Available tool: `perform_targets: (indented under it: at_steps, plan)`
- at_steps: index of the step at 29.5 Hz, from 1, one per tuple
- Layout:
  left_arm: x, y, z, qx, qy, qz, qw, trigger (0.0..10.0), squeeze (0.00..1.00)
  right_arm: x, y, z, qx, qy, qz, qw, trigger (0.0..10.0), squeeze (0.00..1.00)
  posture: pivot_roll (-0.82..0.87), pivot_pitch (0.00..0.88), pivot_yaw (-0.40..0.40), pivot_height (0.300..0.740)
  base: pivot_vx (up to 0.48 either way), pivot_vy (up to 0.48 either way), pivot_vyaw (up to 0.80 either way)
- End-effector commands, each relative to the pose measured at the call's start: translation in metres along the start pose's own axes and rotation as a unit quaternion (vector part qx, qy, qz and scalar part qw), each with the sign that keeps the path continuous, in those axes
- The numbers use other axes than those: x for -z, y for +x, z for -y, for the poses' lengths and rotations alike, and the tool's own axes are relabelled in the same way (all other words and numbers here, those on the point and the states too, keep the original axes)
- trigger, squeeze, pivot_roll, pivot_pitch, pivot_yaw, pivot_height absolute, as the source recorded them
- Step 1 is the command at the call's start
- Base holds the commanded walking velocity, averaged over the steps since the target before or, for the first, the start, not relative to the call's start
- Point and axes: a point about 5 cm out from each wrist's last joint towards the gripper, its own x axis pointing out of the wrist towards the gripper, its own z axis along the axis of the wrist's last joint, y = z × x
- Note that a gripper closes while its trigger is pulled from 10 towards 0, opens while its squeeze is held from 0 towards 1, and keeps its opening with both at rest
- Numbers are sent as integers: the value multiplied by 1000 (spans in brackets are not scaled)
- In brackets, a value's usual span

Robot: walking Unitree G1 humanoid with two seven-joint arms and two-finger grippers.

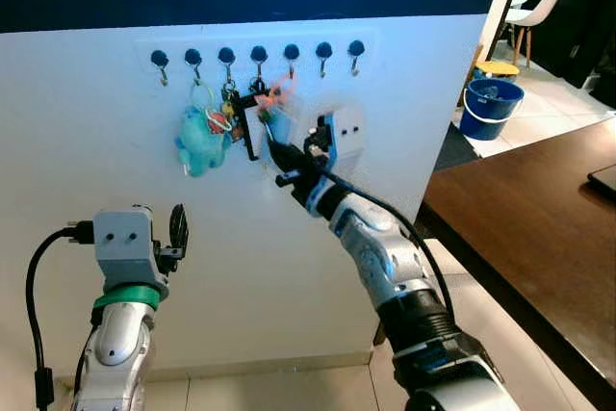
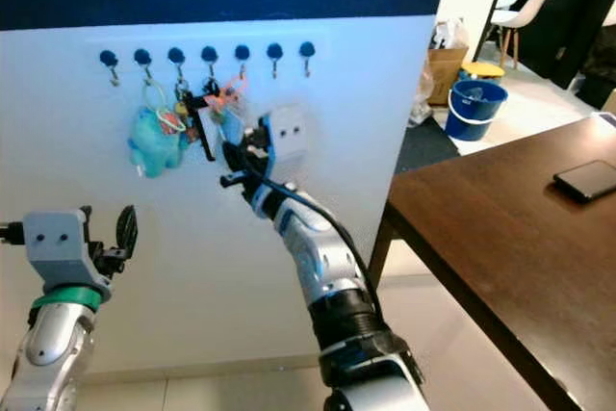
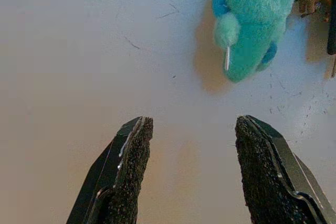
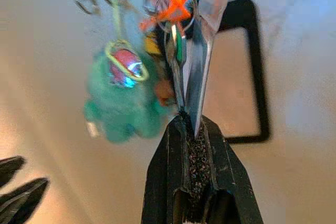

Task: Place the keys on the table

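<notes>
Hanging straight above the right gripper's clenched fingers, the keys are pinched at their lower end, long axis vertical; the desk lies well off to their right; the left gripper idles with fingers released.

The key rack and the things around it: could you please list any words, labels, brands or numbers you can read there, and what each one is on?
None can be read.
Keys, pinched in the right gripper: no lettering visible; blurred.
Teal plush keychain: no visible label.
Blue bucket: no lettering visible.
Phone on the table: dark screen.
</notes>
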Motion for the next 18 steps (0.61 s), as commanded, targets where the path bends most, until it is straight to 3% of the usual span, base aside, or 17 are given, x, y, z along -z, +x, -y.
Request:
perform_targets:
  at_steps: [1,10,15,16,17,18]
  plan:
    - [2,-1,-1,0,-2,-8,1000,10000,0,-7,3,-11,-31,19,1,999,0,0,-129,82,109,740,0,0,0]
    - [1,-1,1,12,-3,-8,1000,10000,0,-26,0,-21,-90,56,-22,994,0,0,-130,83,113,740,0,0,0]
    - [1,-1,3,18,-2,-8,1000,10000,0,-41,2,-12,-66,148,13,987,0,0,-130,83,113,740,0,0,0]
    - [1,0,3,18,-2,-8,1000,10000,0,-48,2,-9,-65,183,35,980,0,0,-130,83,113,740,0,0,0]
    - [1,0,3,18,-2,-8,1000,10000,0,-48,2,-9,-65,183,35,980,0,0,-130,83,113,740,0,0,0]
    - [1,-1,3,20,-1,-7,1000,10000,0,-63,2,-4,-70,237,78,966,0,0,-128,77,116,740,0,0,0]
